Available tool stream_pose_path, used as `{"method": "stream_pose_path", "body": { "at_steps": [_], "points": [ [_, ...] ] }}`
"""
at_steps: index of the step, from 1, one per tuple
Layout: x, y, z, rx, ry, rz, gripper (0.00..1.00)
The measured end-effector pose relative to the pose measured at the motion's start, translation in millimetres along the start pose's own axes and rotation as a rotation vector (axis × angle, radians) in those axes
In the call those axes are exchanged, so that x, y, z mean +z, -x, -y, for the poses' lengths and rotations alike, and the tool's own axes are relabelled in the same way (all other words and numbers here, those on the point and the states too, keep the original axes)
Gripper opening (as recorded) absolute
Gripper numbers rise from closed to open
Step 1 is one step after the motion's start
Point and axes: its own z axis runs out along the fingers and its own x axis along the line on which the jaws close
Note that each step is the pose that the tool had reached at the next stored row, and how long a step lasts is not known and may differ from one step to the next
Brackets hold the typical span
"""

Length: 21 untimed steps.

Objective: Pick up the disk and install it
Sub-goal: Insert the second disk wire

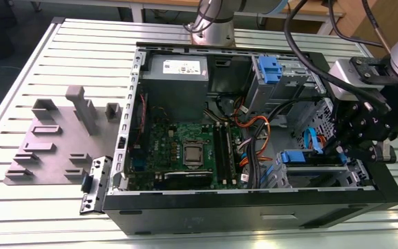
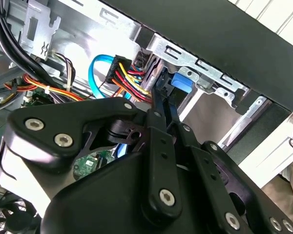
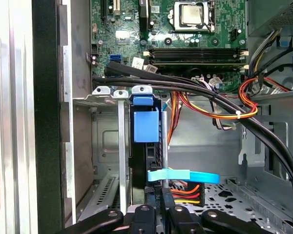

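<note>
We see an open black computer case (image 1: 254,215) lying on a slatted pale metal table (image 1: 26,205), with a wooden desk edge and floor beyond the far side and the arm's silver base (image 1: 216,26) standing just behind the case. On the table, at the exterior view's left of the case, sits a grey fixture plate (image 1: 54,148) with upright blocks, and a loose metal bracket (image 1: 95,184) lies near the case's near-left corner. Inside the case the green motherboard (image 1: 188,150) fills the middle, the grey power-supply box (image 1: 174,67) sits at the far side, and a grey drive cage at the far right holds a blue-tabbed caddy (image 1: 268,70). Bundles of black, orange and red cables (image 1: 254,135) cross between board and cages. The disk (image 1: 299,157), in its blue carrier, sits in the near-right drive cage (image 1: 316,176); in the first wrist view its blue end tab (image 3: 145,124) stands between the cage's metal rails, with a light blue data cable (image 3: 185,175) lying across just beside it. The gripper (image 1: 344,150) hangs over this cage at the exterior view's right, its black linkage close above the blue tab (image 2: 178,83) in the second wrist view. Its fingers are together.
</note>
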Motion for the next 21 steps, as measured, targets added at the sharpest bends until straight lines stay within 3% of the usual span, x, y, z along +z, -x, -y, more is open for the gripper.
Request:
{"method": "stream_pose_path", "body": {
  "at_steps": [12, 21],
  "points": [
    [0.5, -1.2, 0.0, 0.000, 0.0000, 0.0009, 0.17],
    [4.2, -1.3, -0.1, 0.000, 0.0001, 0.0007, 0.17]
  ]
}}
